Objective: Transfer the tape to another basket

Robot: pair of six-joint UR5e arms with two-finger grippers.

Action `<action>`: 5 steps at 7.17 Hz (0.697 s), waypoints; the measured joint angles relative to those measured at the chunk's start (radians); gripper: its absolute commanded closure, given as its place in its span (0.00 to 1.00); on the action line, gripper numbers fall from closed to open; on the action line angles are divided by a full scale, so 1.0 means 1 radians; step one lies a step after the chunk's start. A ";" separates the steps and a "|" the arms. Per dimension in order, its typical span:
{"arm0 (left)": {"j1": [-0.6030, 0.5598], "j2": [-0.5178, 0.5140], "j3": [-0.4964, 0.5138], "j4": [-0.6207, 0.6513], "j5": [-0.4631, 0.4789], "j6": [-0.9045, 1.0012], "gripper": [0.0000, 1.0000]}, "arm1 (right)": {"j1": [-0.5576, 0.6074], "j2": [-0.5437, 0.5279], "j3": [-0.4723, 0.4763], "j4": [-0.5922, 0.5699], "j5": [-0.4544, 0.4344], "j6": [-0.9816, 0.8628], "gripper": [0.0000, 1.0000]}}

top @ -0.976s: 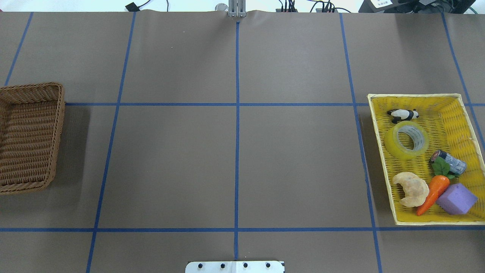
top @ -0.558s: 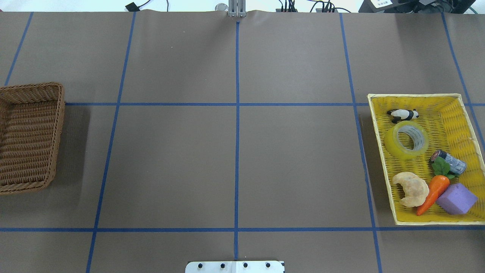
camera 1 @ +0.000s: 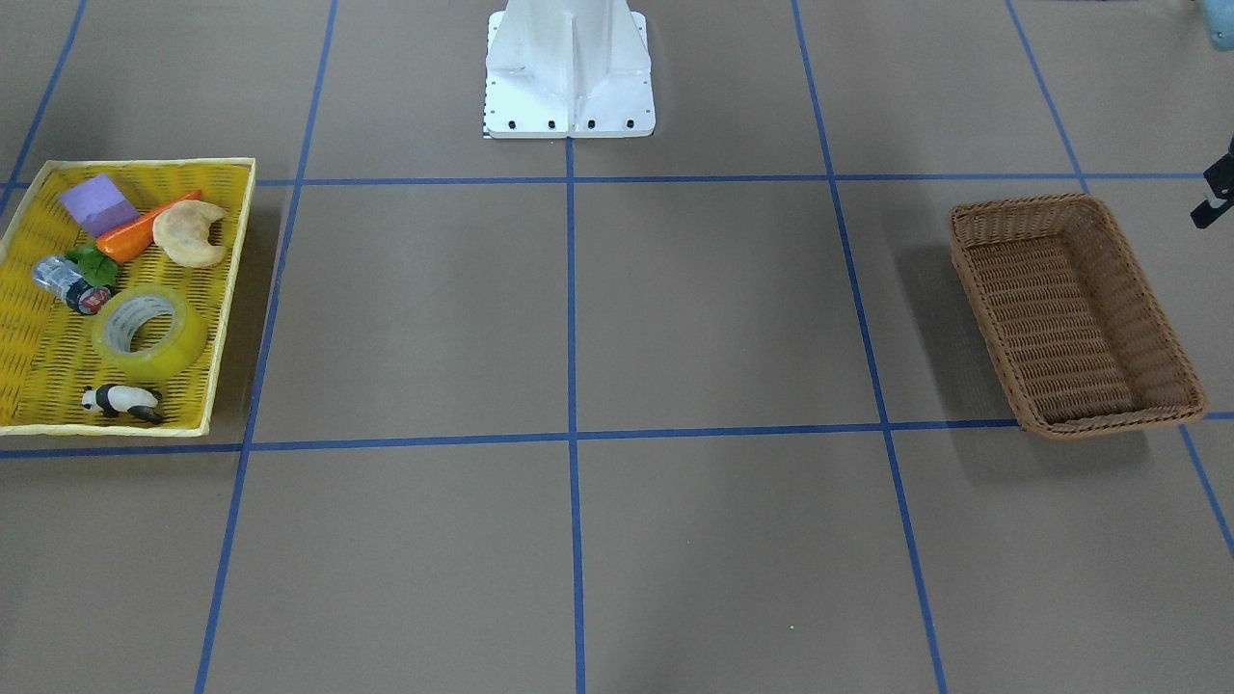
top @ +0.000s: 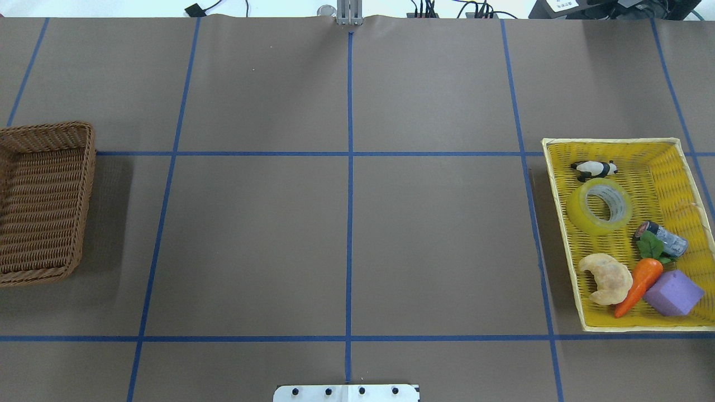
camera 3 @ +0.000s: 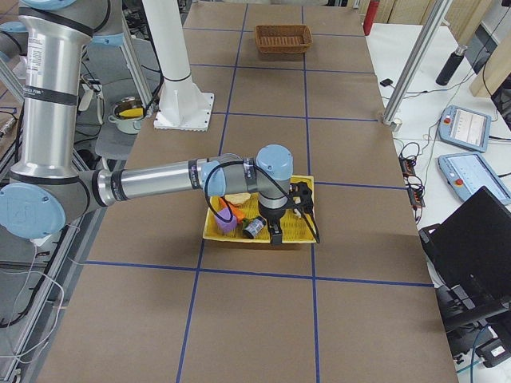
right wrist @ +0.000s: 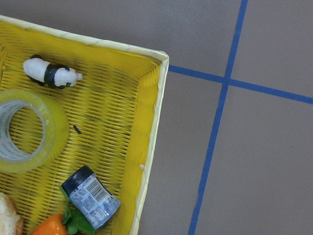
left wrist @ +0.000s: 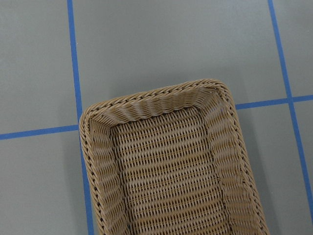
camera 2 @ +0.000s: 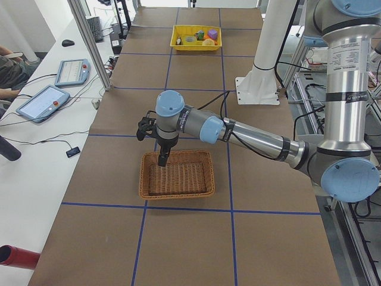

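Observation:
The yellow tape roll (top: 599, 206) lies flat in the yellow tray (top: 561, 223) at the table's right; it also shows in the front view (camera 1: 149, 333) and the right wrist view (right wrist: 24, 132). The brown wicker basket (top: 84, 195) stands empty at the far left, also in the front view (camera 1: 974, 260) and the left wrist view (left wrist: 156, 98). The left gripper (camera 2: 161, 161) hangs over the basket (camera 2: 178, 193). The right gripper (camera 3: 276, 234) hangs over the tray (camera 3: 209, 231). I cannot tell whether either is open or shut. Neither wrist view shows fingers.
The tray also holds a panda figure (top: 594, 168), a small can (top: 662, 237), a carrot (top: 639, 285), a croissant (top: 606, 276) and a purple block (top: 673, 293). The white robot base (camera 1: 569, 77) stands at the table's middle front. Blue tape lines grid the brown table.

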 measured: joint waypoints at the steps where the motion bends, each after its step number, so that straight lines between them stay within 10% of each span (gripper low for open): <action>1: 0.000 -0.004 0.002 -0.001 -0.001 -0.001 0.02 | 0.000 0.000 -0.013 0.023 0.001 0.001 0.00; 5: 0.001 -0.025 0.048 -0.032 0.003 0.001 0.02 | -0.003 -0.008 -0.040 0.050 0.039 0.001 0.00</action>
